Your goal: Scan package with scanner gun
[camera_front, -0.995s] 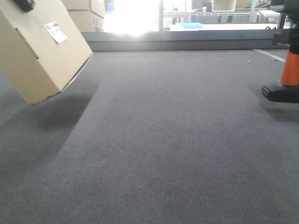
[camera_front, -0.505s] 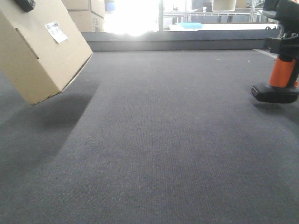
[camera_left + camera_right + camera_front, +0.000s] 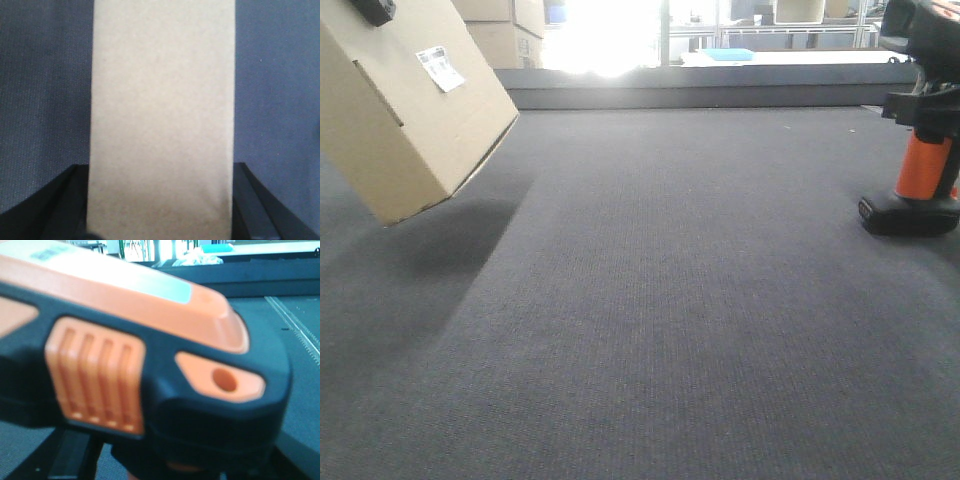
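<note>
package [image 3: 415, 110] hangs over the surface's [image 3: 670, 300] left edge, tilted, one corner lowest, label [image 3: 438, 68] facing up-right. left gripper [image 3: 160, 215] is clamped on its two long sides. scanner gun [image 3: 923, 170] at right edge: handle upright, head pointing left, right gripper [image 3: 926, 112] closed round handle. vs 1 s ago: scanner further left and lower, package unmoved.
</note>
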`<state>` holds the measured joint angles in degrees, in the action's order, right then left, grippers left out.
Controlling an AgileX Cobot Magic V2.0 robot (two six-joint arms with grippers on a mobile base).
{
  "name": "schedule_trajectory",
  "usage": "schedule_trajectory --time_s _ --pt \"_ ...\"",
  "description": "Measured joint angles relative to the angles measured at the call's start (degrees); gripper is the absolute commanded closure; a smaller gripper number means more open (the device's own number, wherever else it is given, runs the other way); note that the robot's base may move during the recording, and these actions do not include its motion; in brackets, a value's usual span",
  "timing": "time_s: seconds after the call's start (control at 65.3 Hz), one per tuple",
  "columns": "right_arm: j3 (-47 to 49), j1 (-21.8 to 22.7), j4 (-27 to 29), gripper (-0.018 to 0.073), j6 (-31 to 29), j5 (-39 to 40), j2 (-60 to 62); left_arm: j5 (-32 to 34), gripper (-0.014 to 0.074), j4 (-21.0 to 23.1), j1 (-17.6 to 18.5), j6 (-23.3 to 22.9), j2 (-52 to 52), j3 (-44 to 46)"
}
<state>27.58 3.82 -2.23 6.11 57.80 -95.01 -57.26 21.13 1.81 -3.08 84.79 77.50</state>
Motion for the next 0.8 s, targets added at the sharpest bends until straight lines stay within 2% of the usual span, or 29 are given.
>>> schedule_trajectory --time_s 0.367,0.627,0.796 --pt "0.0 0.0 0.0 0.0316 0.0 -0.4 0.0 0.0 0.0426 0.0 0.0 0.0 0.0 0.0" --pt "0.0 0.0 0.0 0.007 0.0 -0.5 0.0 0.0 0.0426 0.0 0.0 0.0 0.0 0.0" --pt "0.0 0.0 0.0 -0.001 0.0 -1.4 0.0 0.0 0.0426 0.0 0.0 0.0 0.0 0.0"
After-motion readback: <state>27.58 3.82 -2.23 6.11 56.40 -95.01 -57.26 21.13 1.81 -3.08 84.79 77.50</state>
